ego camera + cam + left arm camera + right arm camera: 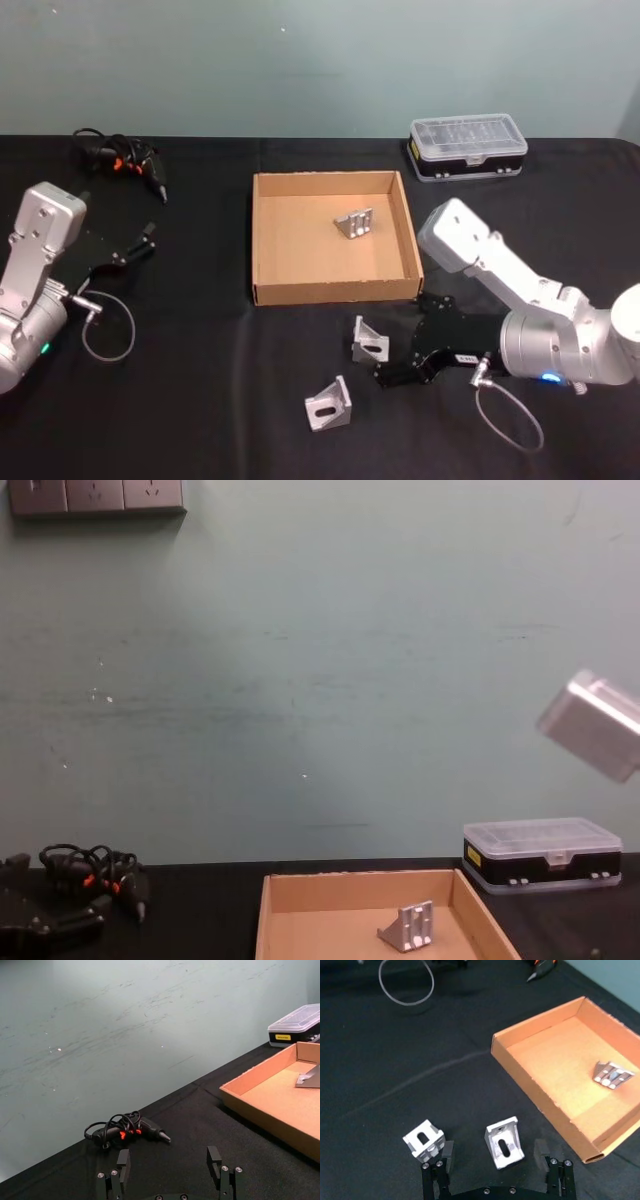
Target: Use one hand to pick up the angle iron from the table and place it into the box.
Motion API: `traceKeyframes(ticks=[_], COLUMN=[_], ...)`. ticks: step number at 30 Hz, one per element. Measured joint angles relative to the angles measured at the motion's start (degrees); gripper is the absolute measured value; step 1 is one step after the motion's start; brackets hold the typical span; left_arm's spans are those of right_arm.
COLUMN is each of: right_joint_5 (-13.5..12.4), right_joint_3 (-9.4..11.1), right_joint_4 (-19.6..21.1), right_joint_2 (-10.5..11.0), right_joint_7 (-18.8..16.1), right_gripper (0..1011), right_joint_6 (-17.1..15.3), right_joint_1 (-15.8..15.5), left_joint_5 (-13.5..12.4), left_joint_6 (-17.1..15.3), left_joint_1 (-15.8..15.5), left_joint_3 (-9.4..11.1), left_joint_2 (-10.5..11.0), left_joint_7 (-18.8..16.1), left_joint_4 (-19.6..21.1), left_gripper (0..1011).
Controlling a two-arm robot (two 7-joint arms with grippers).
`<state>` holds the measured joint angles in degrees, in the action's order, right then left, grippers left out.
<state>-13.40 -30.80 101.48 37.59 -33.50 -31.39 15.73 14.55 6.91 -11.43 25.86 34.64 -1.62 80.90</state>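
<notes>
The brown cardboard box sits mid-table with one silver angle iron inside it, also seen in the chest view. Two more angle irons lie on the black table in front of the box: one near the box wall, another closer to me. My right gripper is open and low over the table. In the right wrist view the gripper has the nearer-box angle iron between its fingers, untouched; the other iron lies just outside one finger. My left gripper rests open at the far left.
A clear-lidded plastic case stands at the back right of the table. A black tool with orange marks and a coiled cord lies at the back left. A thin wire loop hangs by the left arm.
</notes>
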Motion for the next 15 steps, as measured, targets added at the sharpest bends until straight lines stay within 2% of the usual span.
traceKeyframes(ticks=[10, 15], right_joint_5=[1.3, 1.8], right_joint_3=[-2.6, -4.0], right_joint_4=[-2.9, -5.8], right_joint_2=[-1.3, -3.1], right_joint_7=[-0.3, -0.5], right_gripper=[1004, 1004], right_joint_6=[0.2, 1.0], right_joint_1=[2.2, 3.8], left_joint_5=[0.0, 0.0], left_joint_6=[0.0, 0.0], left_joint_1=[0.0, 0.0], left_joint_3=[0.0, 0.0], left_joint_2=[0.0, 0.0], left_joint_7=[0.0, 0.0], left_joint_4=[0.0, 0.0], left_gripper=[1005, 1005])
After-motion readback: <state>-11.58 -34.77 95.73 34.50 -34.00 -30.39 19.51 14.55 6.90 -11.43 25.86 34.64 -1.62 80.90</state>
